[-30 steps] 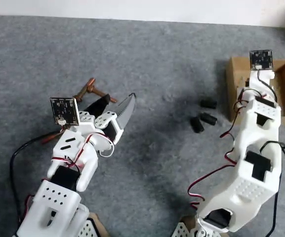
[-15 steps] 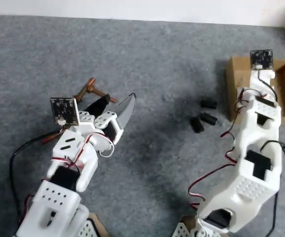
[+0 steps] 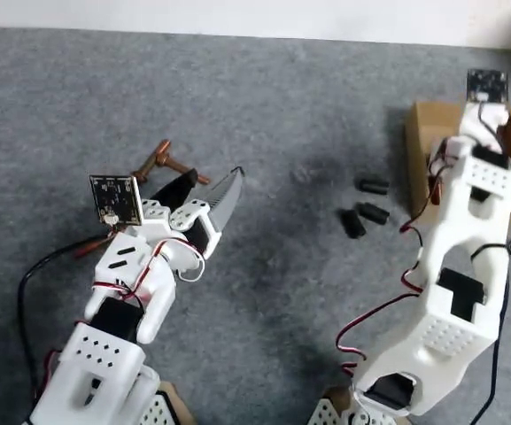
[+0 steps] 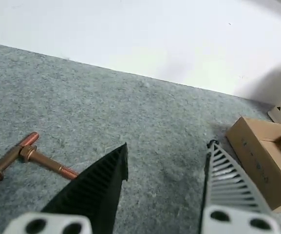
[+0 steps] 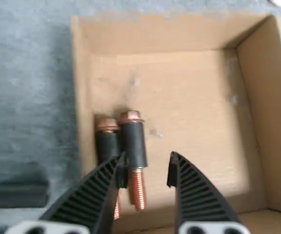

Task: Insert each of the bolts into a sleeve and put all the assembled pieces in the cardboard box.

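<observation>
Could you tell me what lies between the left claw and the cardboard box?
Three loose black sleeves, close beside the cardboard box, as the high view shows.

Two white, boxy, segmented arms.
Left arm (image 3: 122,292) at 8 o'clock, right arm (image 3: 454,292) at 4 o'clock: black servo blocks, looped red and black cables, a square dark circuit board (image 3: 115,198) at each wrist, ribbed pointed fingers (image 4: 99,187).

coppery metal bolts (image 4: 28,158), matt cardboard box (image 5: 179,87)
</observation>
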Tool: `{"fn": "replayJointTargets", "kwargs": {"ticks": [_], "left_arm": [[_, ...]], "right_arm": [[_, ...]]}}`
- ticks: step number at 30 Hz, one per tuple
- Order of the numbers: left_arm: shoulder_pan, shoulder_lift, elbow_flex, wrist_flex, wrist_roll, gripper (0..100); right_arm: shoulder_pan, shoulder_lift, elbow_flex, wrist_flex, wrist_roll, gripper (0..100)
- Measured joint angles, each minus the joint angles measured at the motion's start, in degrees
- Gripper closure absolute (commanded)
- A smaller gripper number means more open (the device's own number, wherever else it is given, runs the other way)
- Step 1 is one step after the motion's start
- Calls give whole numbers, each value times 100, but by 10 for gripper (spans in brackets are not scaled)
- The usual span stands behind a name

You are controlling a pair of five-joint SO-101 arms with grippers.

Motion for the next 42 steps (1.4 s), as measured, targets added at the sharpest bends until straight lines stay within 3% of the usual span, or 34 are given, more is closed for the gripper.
{"fn": "replayJointTargets", "kwargs": {"ticks": [7,18,23,35,42], "left_arm": [[0,0,0,0,0,755],[0,0,0,0,0,755],[0,0,18,0,-62,755],[-9,0,149,-35,-431,755],[-273,0,149,-35,-457,755]], "right_arm": [[-440,0,-870,1266,-26,875],[-1046,0,-932,2101,396,875],[-1204,0,-932,2479,1345,875],[-1371,44,-932,3719,4431,872],[-1371,1046,-1029,3991,5310,871]]}}
